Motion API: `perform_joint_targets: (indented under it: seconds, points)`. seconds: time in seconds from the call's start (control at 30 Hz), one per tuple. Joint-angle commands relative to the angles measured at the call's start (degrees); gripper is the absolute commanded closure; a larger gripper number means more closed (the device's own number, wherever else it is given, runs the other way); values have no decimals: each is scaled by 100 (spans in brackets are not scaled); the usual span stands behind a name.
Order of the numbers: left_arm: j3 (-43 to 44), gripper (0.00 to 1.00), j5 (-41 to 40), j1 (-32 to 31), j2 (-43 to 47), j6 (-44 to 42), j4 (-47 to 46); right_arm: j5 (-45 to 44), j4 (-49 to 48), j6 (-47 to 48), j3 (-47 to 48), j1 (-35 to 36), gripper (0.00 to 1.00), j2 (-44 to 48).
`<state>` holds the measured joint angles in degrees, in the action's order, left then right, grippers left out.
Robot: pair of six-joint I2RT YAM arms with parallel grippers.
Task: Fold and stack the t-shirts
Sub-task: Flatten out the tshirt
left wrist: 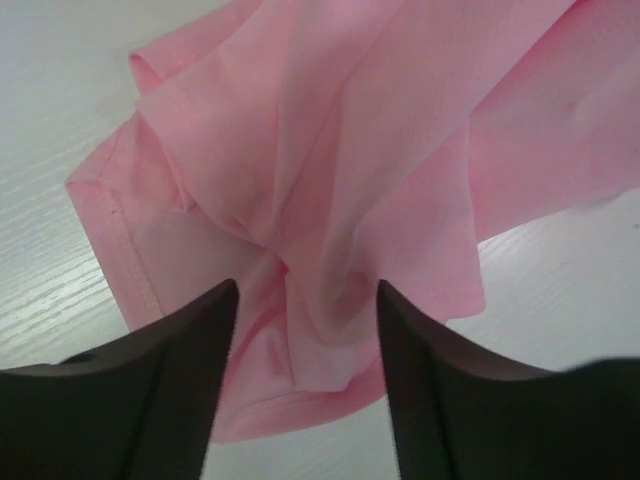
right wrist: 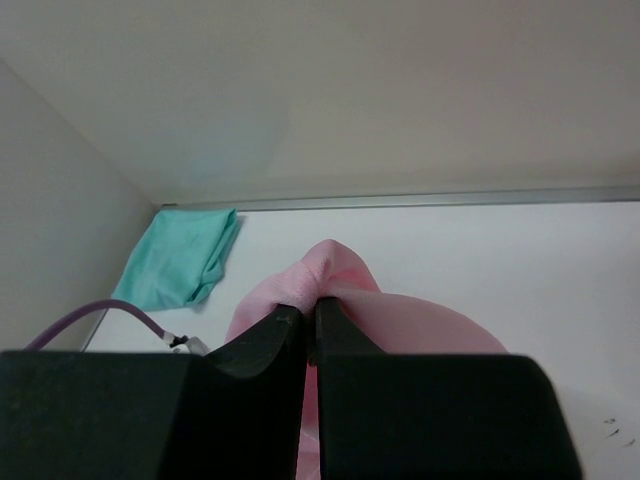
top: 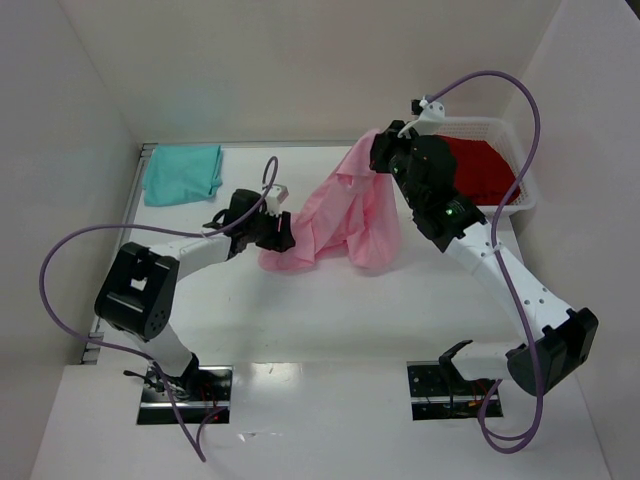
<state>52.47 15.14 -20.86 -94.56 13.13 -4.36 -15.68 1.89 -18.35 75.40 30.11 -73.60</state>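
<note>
Above the table, the pink shirt hangs unfolded, its top clenched in the right claw and its hem trailing beneath the released left claw. The teal shirt lies far left, the red shirt in its basket. No stack is formed; most work remains.

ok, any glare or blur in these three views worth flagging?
Top external: glossy glare on the white table at its near edge, soft shadow under the light pink cloth t-shirt. Left wrist: left gripper dark and soft-edged, cloth sharp. Right wrist: right gripper a near-black silhouette; teal cloth t-shirt clear.
</note>
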Motion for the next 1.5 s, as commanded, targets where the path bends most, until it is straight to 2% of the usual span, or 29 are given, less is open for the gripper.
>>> perform_joint_targets:
  seconds: [0.0, 0.1, 0.17, 0.53, 0.6, 0.73, 0.83, 0.87, 0.9, 0.93, 1.03, 1.17, 1.47]
  points:
    - [299, 38, 297, 12, -132, -188, -381, -23, -409, 16, 19, -40, 92, -40]
    - [299, 50, 244, 12, -185, -188, -381, -23, -461, 16, 19, -40, 92, -93]
    - [351, 54, 314, 12, -246, -188, -381, 39, -462, 16, 19, -40, 92, -93]
    - [466, 50, 542, 12, -423, -188, -381, 39, -462, 16, 19, -40, 92, -146]
    - [466, 59, 543, 12, -475, -188, -381, 39, -462, 16, 19, -40, 92, -146]
    - [466, 70, 657, 12, -528, -188, -381, 39, -462, 16, 19, -40, 92, -146]
    - [466, 83, 657, 12, -528, -188, -381, 39, -462, 16, 19, -40, 92, -146]
    - [466, 93, 657, 12, -528, -188, -381, 39, -462, 16, 19, -40, 92, -146]
    - [466, 98, 657, 12, -528, -188, -381, 39, -462, 16, 19, -40, 92, -146]
    - [466, 100, 605, 12, -528, -118, -381, 39, -462, 16, 19, -40, 92, -146]
    - [527, 100, 552, 12, -265, -117, -276, 39, -462, -37, 71, -40, 92, -146]
    - [668, 100, -236, 12, 314, 181, 76, 100, -462, -90, 72, -40, 92, -198]
    - [1090, 100, -1899, 12, 2283, 524, 612, 39, -409, -107, 72, -93, 92, -251]
